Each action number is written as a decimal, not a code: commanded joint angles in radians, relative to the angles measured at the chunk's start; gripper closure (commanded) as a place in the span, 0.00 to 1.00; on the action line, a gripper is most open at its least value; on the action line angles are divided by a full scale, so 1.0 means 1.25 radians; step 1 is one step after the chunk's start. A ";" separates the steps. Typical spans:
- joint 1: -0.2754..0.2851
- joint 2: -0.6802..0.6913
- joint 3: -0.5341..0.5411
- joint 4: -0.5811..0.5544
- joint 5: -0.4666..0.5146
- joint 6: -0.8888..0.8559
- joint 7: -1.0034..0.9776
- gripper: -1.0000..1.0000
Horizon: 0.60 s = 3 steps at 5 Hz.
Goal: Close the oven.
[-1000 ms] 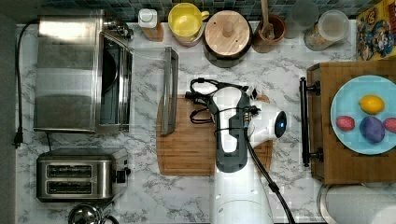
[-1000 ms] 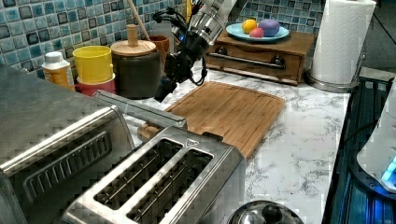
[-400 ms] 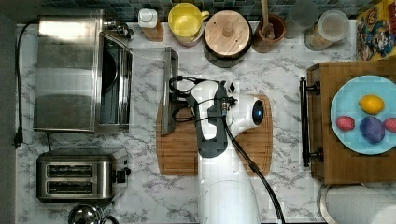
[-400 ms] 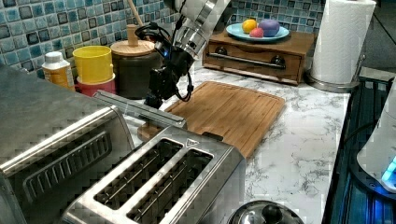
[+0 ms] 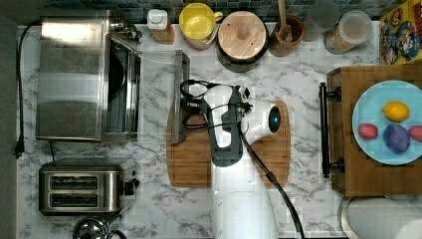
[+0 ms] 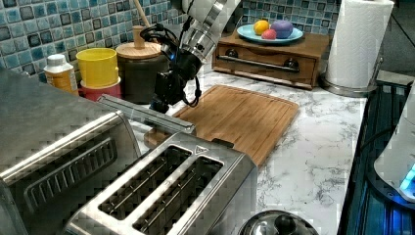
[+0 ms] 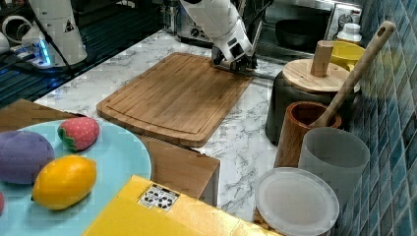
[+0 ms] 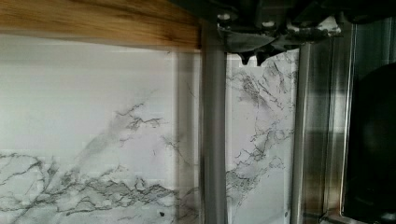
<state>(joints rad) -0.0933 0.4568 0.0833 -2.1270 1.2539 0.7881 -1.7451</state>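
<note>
1. The gripper (image 6: 164, 95) sits at the free edge of the oven's lowered glass door, over the bar handle (image 8: 212, 140); its pincer is pressed together.
2. The cutting board (image 5: 194, 164) lies under the arm, touching the door's edge.
3. The oven (image 5: 74, 79) stands open at the top view's left, above the toaster (image 5: 82, 186).

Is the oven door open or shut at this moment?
Open. The oven has its glass door folded down flat, handle far from the body, cavity exposed.
</note>
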 commanded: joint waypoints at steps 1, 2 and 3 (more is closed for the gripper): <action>0.049 -0.031 0.053 0.124 -0.002 -0.072 0.112 1.00; 0.079 -0.042 0.063 0.131 -0.020 -0.067 0.132 1.00; 0.108 -0.080 0.090 0.120 -0.013 -0.016 0.154 1.00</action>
<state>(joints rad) -0.0842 0.4553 0.0804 -2.1191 1.2236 0.7935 -1.6006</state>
